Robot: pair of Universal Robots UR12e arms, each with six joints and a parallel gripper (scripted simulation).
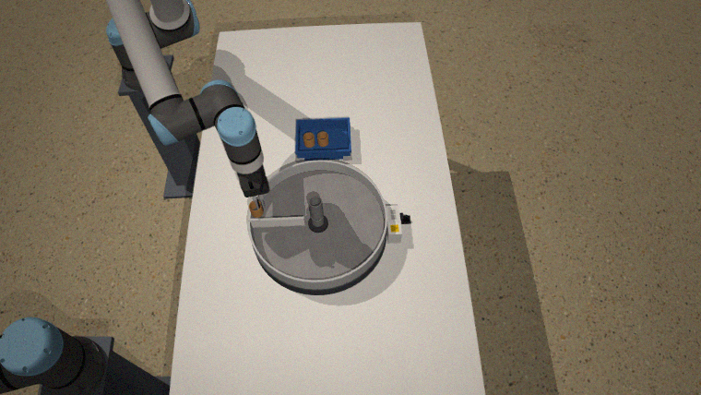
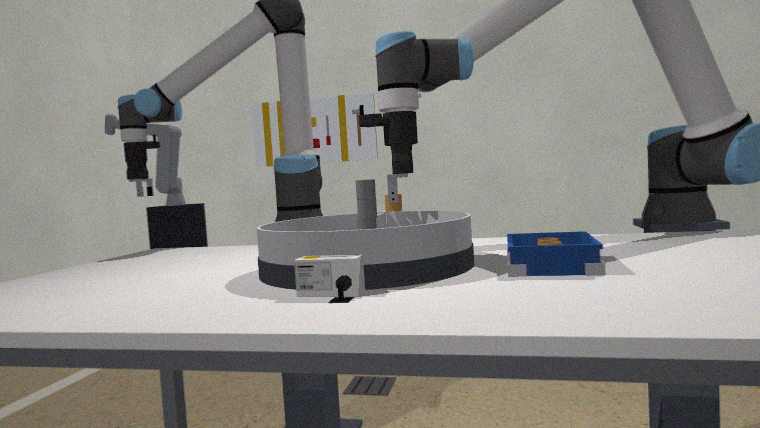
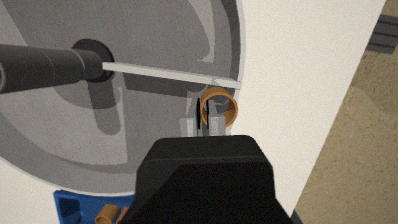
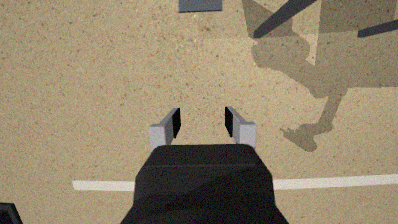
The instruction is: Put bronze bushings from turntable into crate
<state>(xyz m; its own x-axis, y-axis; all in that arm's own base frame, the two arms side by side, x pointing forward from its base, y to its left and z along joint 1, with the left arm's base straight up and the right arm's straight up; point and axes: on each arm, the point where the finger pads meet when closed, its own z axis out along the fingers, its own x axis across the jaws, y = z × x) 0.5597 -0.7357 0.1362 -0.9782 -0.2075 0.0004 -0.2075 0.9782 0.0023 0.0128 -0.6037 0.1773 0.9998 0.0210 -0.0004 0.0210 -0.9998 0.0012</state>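
Note:
My left gripper point(image 1: 258, 201) point(image 2: 393, 198) point(image 3: 203, 107) is shut on the wall of a bronze bushing point(image 1: 255, 211) point(image 2: 393, 206) point(image 3: 233, 116), one finger inside it and one outside. The bushing hangs upright just above the rim of the turntable point(image 1: 318, 282) point(image 2: 420, 247), beside the divider wall point(image 1: 277, 221) point(image 3: 160, 72). The blue crate point(image 1: 338, 155) point(image 2: 563, 260) point(image 3: 60, 204) stands level between its corner guides point(image 2: 516, 270). Two bronze bushings point(image 1: 314, 138) point(image 2: 548, 241) stand in it, side by side. No steel bushing shows. My right gripper point(image 2: 144, 188) point(image 4: 202, 116) is open and empty, away from the turntable.
A grey centre post point(image 1: 316, 210) point(image 2: 365, 204) point(image 3: 50, 67) rises from the turntable. A white box with a black knob point(image 1: 394, 221) point(image 2: 327, 276) sits at the turntable's outer side, opposite the left gripper. The crate stands close to the turntable rim.

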